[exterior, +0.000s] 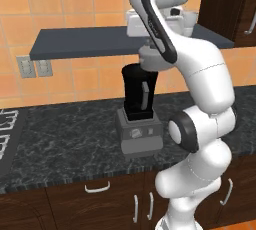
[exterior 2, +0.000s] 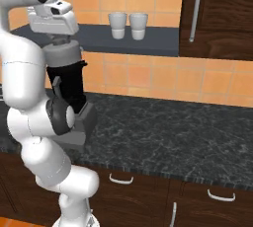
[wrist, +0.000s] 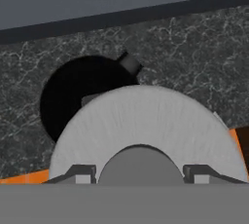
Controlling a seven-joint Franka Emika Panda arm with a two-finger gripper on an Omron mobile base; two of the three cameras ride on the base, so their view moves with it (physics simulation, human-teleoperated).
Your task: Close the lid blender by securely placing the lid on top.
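Half the blender [wrist: 78,89] under lid [wrist: 146,130]

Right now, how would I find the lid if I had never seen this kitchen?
Look at the dark speckled counter under the grey shelf. A tall black blender stands there. The lid is the light-grey round disc just above the jar's mouth, held in the gripper; unlike the two white cups on the shelf, it is flat.

two white cups [exterior 2: 127,25] on dark shelf [exterior 2: 148,39], black counter [exterior 2: 188,132]
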